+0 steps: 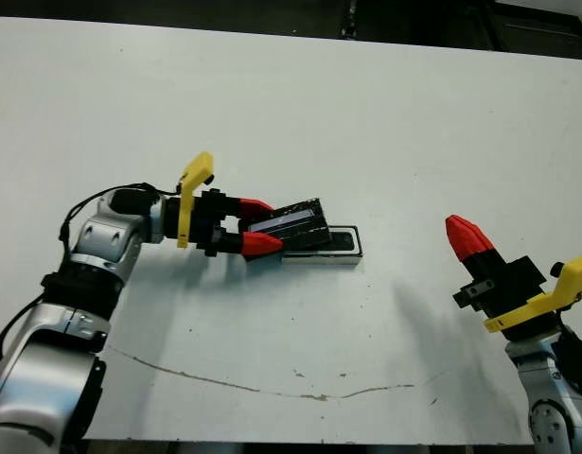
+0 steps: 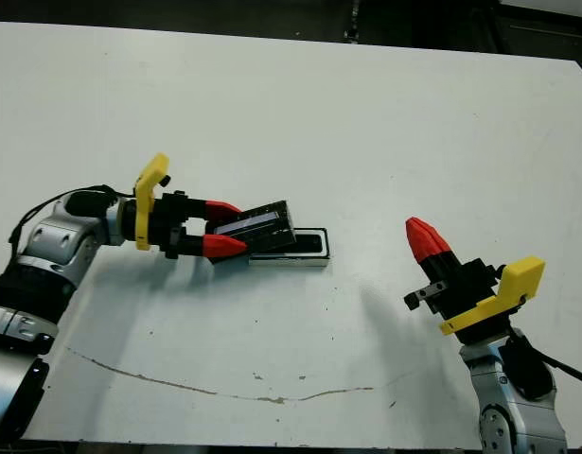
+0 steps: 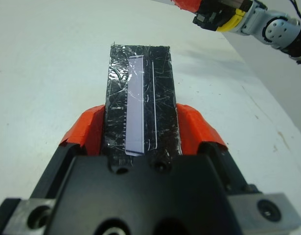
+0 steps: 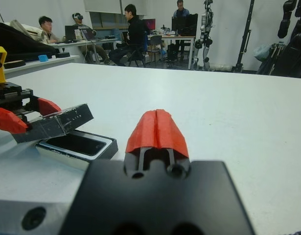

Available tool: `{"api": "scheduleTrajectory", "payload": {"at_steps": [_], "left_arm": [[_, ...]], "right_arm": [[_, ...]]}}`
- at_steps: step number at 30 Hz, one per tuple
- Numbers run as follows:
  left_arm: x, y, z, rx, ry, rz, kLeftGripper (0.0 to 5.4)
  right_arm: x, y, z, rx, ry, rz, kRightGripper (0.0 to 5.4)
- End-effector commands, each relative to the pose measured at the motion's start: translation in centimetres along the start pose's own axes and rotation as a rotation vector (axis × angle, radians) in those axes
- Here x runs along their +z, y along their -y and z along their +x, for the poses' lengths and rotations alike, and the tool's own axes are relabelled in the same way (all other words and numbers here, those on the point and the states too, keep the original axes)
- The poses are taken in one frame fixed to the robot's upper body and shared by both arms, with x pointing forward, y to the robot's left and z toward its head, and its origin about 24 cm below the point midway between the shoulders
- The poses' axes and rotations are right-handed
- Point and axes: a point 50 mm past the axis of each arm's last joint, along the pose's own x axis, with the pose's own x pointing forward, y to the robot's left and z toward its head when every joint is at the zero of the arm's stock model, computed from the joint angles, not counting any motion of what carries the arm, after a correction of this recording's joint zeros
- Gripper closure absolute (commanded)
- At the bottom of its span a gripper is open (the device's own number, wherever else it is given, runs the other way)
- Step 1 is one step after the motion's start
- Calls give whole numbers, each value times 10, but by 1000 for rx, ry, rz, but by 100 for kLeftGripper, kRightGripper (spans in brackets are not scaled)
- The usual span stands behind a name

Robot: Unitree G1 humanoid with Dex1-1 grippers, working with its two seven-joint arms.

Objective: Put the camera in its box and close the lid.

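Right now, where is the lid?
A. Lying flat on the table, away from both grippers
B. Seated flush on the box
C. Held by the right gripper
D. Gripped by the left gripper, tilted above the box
D: the left gripper is shut on the lid, which hangs tilted over the box, while the right gripper is shut on nothing, off to the side.

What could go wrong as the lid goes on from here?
1. The lid is tilted and covers only the box's near end, so it may land skewed or catch on the white rim.
2. Nothing braces the box; the right claw is shut and well away, so a push could slide it.
3. The left claw grips only the lid's end, so it might pivot.
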Motion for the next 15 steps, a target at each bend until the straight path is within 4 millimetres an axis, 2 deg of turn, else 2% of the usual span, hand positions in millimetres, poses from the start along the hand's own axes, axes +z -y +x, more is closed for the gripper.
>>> {"api": "scheduleTrajectory", "payload": {"at_steps": [1, 15], "left_arm": [[-8, 2, 5, -15, -20, -2, 225], [-12, 7, 10, -46, -49, -10, 225]], "right_arm": [[-3, 2, -4, -6, -26, 6, 540], [-2, 2, -4, -6, -32, 4, 540]]}}
